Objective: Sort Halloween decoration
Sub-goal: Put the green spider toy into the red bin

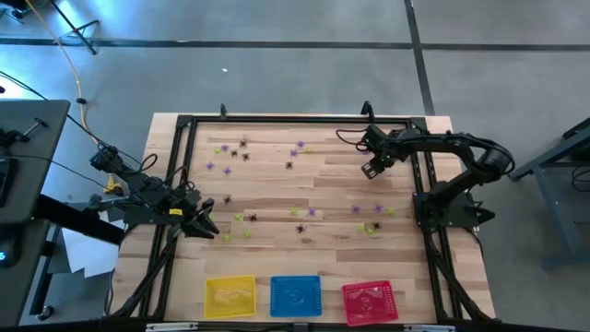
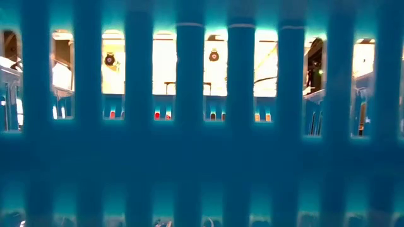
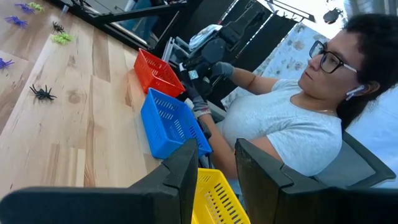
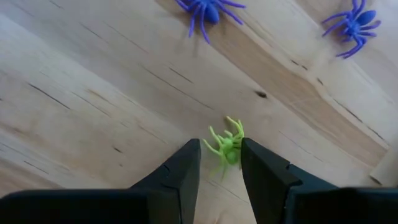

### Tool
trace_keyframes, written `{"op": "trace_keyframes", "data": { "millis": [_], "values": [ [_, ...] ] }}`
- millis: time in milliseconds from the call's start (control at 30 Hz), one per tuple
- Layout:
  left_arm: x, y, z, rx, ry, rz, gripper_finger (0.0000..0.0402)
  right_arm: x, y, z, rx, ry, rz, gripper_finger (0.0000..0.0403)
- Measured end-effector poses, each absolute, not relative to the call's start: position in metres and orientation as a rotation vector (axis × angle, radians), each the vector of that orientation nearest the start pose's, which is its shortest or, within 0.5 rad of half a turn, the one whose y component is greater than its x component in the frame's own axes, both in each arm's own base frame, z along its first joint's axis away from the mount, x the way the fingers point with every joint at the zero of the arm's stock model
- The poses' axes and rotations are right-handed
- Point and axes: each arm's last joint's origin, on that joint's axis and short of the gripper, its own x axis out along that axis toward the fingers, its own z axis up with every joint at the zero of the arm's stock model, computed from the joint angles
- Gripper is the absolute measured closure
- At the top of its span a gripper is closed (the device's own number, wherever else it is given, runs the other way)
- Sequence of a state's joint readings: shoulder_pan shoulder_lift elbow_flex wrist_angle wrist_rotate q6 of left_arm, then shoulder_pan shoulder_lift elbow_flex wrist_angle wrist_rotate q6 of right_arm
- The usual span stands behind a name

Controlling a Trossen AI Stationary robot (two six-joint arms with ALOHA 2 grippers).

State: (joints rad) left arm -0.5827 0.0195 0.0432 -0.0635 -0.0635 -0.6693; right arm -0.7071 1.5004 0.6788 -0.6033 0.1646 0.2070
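Note:
Small black, purple and yellow-green spider trinkets (image 1: 293, 210) lie scattered over the wooden table (image 1: 277, 184). My right gripper (image 1: 371, 170) points down at the table's far right, open. In its wrist view the gripper (image 4: 221, 142) has one yellow-green spider (image 4: 229, 149) lying on the wood between its fingertips, with two purple spiders (image 4: 208, 9) beyond. My left gripper (image 1: 208, 226) waits level at the table's left, open with nothing between its fingers (image 3: 186, 168). My right gripper comes from above, pointing steeply down, with one finger (image 4: 186, 165) on each side of the yellow-green spider's body (image 4: 231, 154). The spider lies flat on the table. Whether a finger touches it I cannot tell.
Yellow (image 1: 230, 297), blue (image 1: 296, 295) and red (image 1: 370, 302) mesh baskets stand in a row along the table's near edge. The blue basket's wall (image 2: 202, 157) fills the low view. A person (image 3: 280, 118) sits just beyond the baskets. A black frame (image 1: 184, 124) borders the table.

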Motion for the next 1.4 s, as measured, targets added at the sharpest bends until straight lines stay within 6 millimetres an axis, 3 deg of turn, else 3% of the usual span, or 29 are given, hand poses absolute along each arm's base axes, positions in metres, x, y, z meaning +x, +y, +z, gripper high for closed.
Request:
{"op": "trace_keyframes", "data": {
  "millis": [300, 533, 633, 767, 867, 1033, 1200, 1400],
  "values": [
    [0.081, -0.051, 0.170, -0.641, 0.211, -0.486, 0.0307, 0.168, -0.150, 0.131, 0.573, 1.359, -0.847, 0.0295],
    [0.081, -0.051, 0.170, -0.641, 0.211, -0.486, 0.0307, 0.167, -0.148, 0.130, 0.584, 1.383, -0.830, 0.0386],
    [0.081, -0.051, 0.170, -0.641, 0.211, -0.486, 0.0307, 0.166, -0.147, 0.133, 0.583, 1.384, -0.826, 0.0391],
    [0.081, -0.051, 0.171, -0.641, 0.210, -0.486, 0.0307, 0.162, -0.141, 0.149, 0.620, 1.471, -0.787, 0.0397],
    [0.081, -0.051, 0.171, -0.641, 0.210, -0.486, 0.0307, 0.168, -0.139, 0.180, 0.599, 1.436, -0.772, 0.0398],
    [0.081, -0.051, 0.170, -0.641, 0.211, -0.486, 0.0307, 0.175, -0.110, 0.235, 0.629, 1.387, -0.705, 0.0400],
    [0.081, -0.051, 0.171, -0.641, 0.211, -0.486, 0.0307, 0.178, -0.060, 0.279, 0.717, 1.274, -0.609, 0.0401],
    [0.081, -0.051, 0.171, -0.641, 0.210, -0.486, 0.0307, 0.180, 0.005, 0.299, 0.853, 1.166, -0.531, 0.0402]
  ]
}}
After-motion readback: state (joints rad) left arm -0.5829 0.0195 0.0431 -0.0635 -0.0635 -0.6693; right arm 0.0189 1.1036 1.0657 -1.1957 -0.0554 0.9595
